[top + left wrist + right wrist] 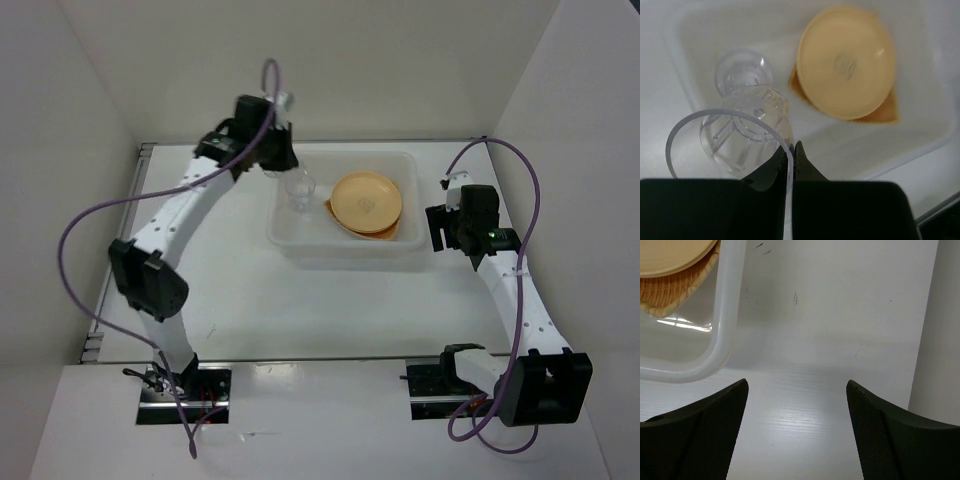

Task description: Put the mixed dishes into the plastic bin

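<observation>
One small clear cup (735,140), likely light and slick, hung pinched by its rim in my left tool (791,151); right tool (796,385) gaped empty.

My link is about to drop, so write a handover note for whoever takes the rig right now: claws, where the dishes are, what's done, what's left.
Left claw: shut on the rim of a clear cup, over the left end of the plastic bin.
Right claw: open, holding nothing, over the table beside the bin's right wall.
In the bin: second clear cup below the held one; orange-yellow plate lying on the tan woven plate. A second plate under the top one is not clear.
Done: plates and one cup are in.
Left: release the held cup into the bin, then lift the claw clear.
</observation>
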{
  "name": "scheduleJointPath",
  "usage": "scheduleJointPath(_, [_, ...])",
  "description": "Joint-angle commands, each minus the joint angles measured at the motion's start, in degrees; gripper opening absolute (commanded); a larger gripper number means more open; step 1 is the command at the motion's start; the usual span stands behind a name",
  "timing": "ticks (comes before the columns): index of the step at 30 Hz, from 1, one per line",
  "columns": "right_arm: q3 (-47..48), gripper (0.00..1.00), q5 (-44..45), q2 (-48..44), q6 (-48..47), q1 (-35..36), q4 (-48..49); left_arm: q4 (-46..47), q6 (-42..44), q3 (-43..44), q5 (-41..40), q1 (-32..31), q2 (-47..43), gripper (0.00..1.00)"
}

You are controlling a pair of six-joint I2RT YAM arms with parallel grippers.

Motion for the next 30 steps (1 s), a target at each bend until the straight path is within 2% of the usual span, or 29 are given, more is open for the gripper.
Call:
scheduleJointPath(1, [-0.28, 0.84, 0.19, -1.3, -0.31, -0.09, 1.79, -13.03, 4.93, 3.77, -14.12, -6.33, 6.16, 0.0])
scheduleJointPath(4, [-0.28, 0.84, 0.19, -1.3, -0.31, -0.09, 1.79, -17.6, 5.55, 9.21, -20.82, -10.03, 14.49, 0.0])
scheduleJointPath(10, [-0.28, 0.84, 0.72, -1.83, -0.31, -0.09, 2.31, -17.78, 5.55, 10.64, -23.65, -13.2, 19.61, 0.0])
scheduleJointPath(19, [-0.28, 0.85, 0.72, -1.83, -0.31, -0.09, 2.31, -16.02, 5.55, 11.16, -23.66, -13.2, 24.8, 0.0])
scheduleJointPath(30, [-0.28, 0.86, 0.72, -2.35, -0.31, -0.09, 2.31, -14.35, 5.02, 11.69, -19.97, -13.2, 27.7, 0.0])
